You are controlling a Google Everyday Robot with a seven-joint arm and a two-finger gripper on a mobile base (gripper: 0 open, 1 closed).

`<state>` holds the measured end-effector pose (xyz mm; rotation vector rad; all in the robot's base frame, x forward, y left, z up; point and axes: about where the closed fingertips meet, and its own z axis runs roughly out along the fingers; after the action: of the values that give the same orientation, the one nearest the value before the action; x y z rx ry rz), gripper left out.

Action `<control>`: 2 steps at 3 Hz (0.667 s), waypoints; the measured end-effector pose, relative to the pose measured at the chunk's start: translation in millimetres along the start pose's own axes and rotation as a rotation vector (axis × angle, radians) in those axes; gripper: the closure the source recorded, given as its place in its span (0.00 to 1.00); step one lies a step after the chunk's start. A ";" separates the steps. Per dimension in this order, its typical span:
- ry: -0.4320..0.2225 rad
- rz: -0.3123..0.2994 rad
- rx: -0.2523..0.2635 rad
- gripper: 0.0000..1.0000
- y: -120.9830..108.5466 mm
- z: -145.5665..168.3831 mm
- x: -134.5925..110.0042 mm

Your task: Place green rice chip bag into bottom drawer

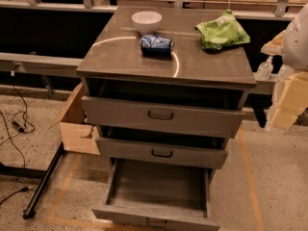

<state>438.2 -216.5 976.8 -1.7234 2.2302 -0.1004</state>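
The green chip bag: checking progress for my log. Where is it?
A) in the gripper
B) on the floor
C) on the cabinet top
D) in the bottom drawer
C: the green chip bag lies on the cabinet top, the bottom drawer is open with no bag inside, and the gripper is off to the cabinet's right.

Crinkled foil gleams on the green rice chip bag (222, 31); the dented blue can (157, 45) shines like metal. The cabinet top (120, 57) is smooth and glossy, the bottom drawer (159, 184) matt grey wood-grain. At the right edge, the gripper (285, 110) looks matt cream plastic.
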 end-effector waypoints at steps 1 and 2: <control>0.000 0.000 0.000 0.00 0.0 0.0 0.0; -0.047 0.032 0.041 0.00 -9.9 0.0 2.5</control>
<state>446.9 -221.5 978.7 -1.6512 2.2058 -0.0959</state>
